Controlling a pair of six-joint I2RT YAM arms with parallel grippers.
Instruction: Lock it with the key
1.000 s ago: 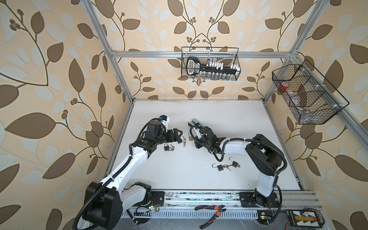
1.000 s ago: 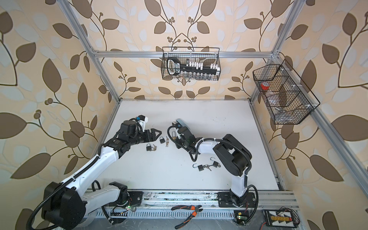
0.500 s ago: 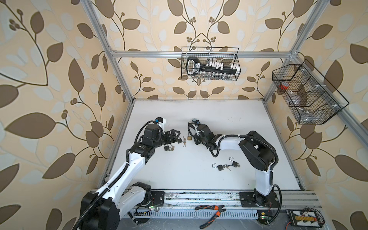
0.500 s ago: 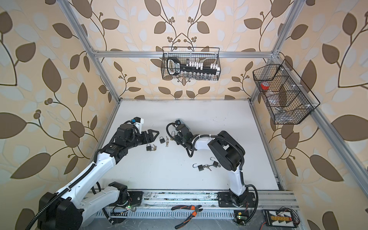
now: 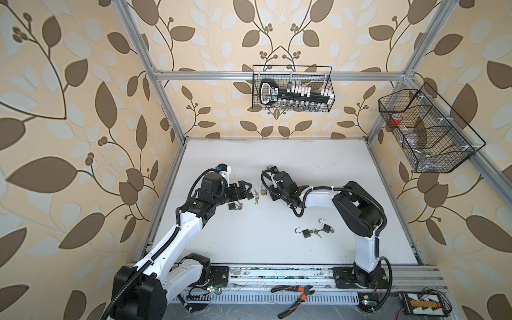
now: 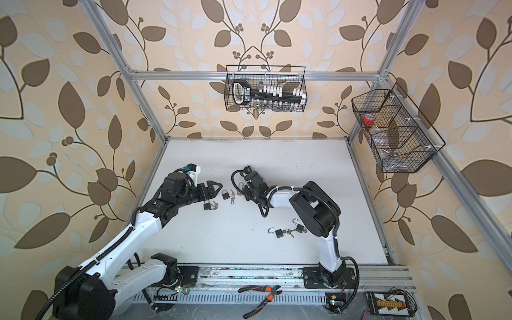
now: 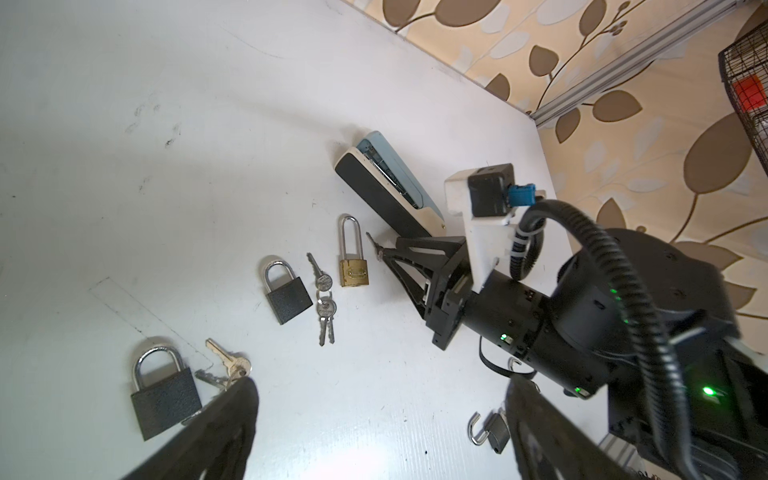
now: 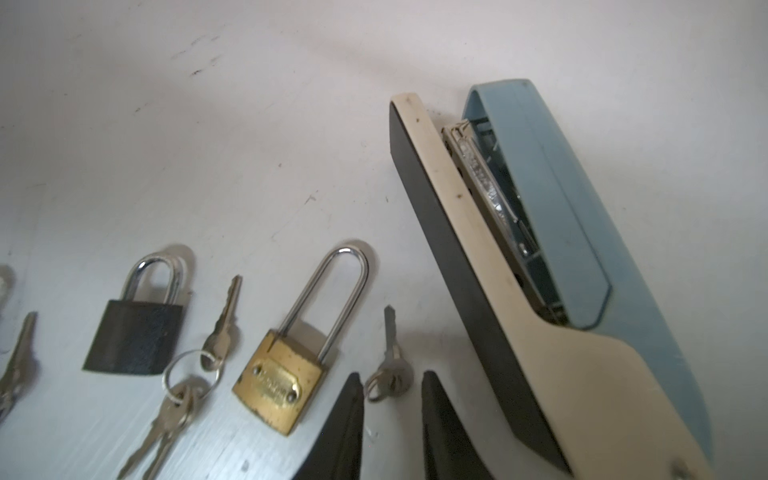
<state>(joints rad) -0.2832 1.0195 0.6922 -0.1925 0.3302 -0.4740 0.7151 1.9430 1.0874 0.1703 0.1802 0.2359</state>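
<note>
Brass padlock [image 8: 278, 384] flat on the counter [image 8: 249, 124]; its plate lettering is illegible. The key [image 8: 389, 332] lies just beside it, its bow between the narrowly parted jaws of the right gripper [image 8: 390, 376], which was shut a second ago. Left gripper [image 7: 382, 382] wide, empty, near a black padlock [image 7: 166, 399].

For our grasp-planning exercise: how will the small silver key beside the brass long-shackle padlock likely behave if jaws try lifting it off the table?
The small silver key lies flat on the smooth white table, so it will probably skid rather than lift. It looks thin and all metal: likely light, stiff and slippery between jaws.
</note>
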